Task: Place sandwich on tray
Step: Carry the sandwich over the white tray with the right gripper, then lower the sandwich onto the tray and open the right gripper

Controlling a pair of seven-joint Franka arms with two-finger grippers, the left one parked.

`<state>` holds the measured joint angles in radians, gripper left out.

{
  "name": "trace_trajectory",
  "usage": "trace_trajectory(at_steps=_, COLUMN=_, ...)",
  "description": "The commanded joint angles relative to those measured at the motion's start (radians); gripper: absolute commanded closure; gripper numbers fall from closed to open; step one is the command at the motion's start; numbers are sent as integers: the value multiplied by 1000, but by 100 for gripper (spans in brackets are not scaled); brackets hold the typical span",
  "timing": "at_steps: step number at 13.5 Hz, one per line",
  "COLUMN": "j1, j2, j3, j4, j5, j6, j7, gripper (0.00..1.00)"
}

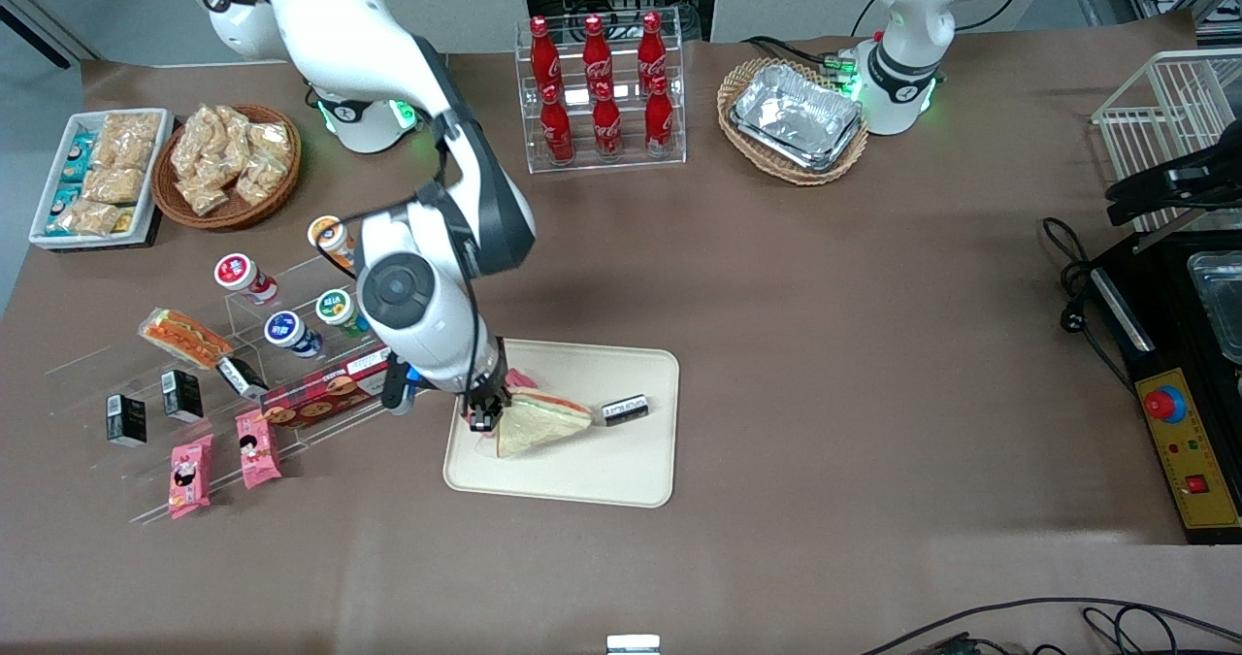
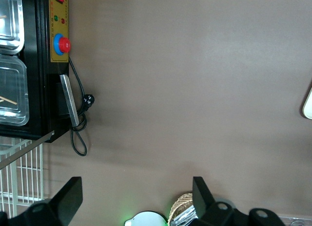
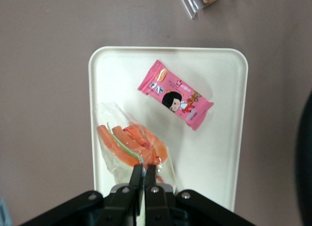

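Fingers (image 3: 138,183) are seen in the right wrist view pressed nearly together, pinching the clear crinkled wrap of the sandwich (image 3: 132,150), whose orange-red and green filling faces the camera; a glossy pink packet (image 3: 175,95) lies beside it on the smooth cream tray (image 3: 214,153). In the front view the gripper (image 1: 485,416) is pointed down from the bent white arm (image 1: 427,277) over the tray's (image 1: 602,471) working-arm end, the pale triangular sandwich (image 1: 541,424) is held at its corner above the tray, and a small black bar (image 1: 624,409) lies near its tip.
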<state>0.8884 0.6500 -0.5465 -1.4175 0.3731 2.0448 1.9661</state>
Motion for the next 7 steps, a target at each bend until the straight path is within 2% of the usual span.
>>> trace_trajectory(at_steps=1, j1=-14, j2=77, j3=-9, j4=17, j5=24, j6=21, j7=104, gripper=100)
trace_trajectory(at_steps=3, j1=-22, j2=117, j3=-9, j4=20, j5=26, j6=35, j7=143, gripper=100)
trace_trajectory(at_steps=7, j1=-23, j2=160, j3=0, j4=22, j5=52, j6=158, j7=233, gripper=100)
